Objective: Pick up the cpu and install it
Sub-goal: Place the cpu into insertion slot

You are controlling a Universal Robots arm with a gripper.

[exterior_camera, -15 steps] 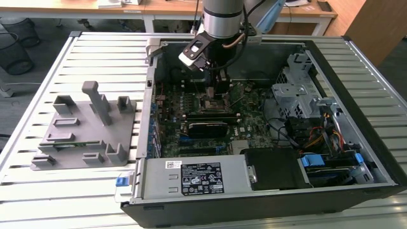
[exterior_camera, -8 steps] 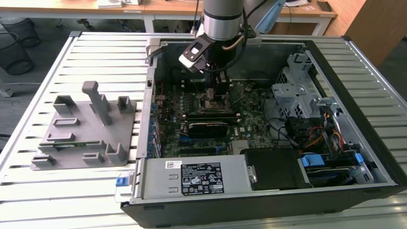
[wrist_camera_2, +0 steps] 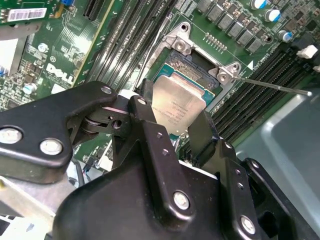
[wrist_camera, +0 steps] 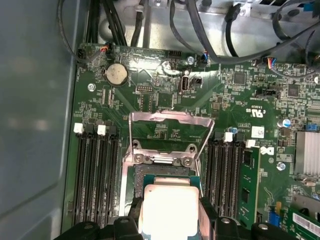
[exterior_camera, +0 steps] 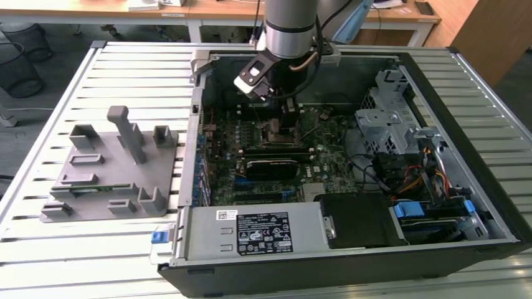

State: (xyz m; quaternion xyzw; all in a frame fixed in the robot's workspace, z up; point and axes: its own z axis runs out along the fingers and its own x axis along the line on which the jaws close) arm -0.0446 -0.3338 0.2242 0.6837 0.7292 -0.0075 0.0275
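**Second wrist view: cpu pinched over the open socket**

In the second wrist view the gripper (wrist_camera_2: pixel 175 112) is pinching the cpu (wrist_camera_2: pixel 177 106) by two opposite edges. Its black fingers (wrist_camera_2: pixel 155 135) are spread no wider than the chip and are pressing against its sides. The cpu's silvery top is facing the camera and is carrying faint engraved print. It is hanging over the square socket (wrist_camera_2: pixel 194 64); I cannot tell whether it is touching the socket.

In the first wrist view the cpu (wrist_camera: pixel 169 210) is sitting between the fingertips of the gripper (wrist_camera: pixel 170 222), partly covering the socket (wrist_camera: pixel 162 167). The socket's metal load plate (wrist_camera: pixel 170 120) is standing swung open. Rows of memory slots (wrist_camera: pixel 95 170) are running close along both sides of the socket, leaving only a narrow lane around it. A thin retention lever (wrist_camera_2: pixel 270 86) is jutting out near one corner.

In the exterior view the arm is reaching down through the open top of the computer case (exterior_camera: pixel 490 187), with the gripper (exterior_camera: pixel 287 115) low over the motherboard (exterior_camera: pixel 249 140). A drive cage (exterior_camera: pixel 387 118) is crowding the case toward the exterior view's right, and the power supply (exterior_camera: pixel 208 233), bearing printed stickers, is closing off the near side. Toward the exterior view's left a grey holder (exterior_camera: pixel 108 168) is resting on the slatted table (exterior_camera: pixel 124 68), well apart from the arm.
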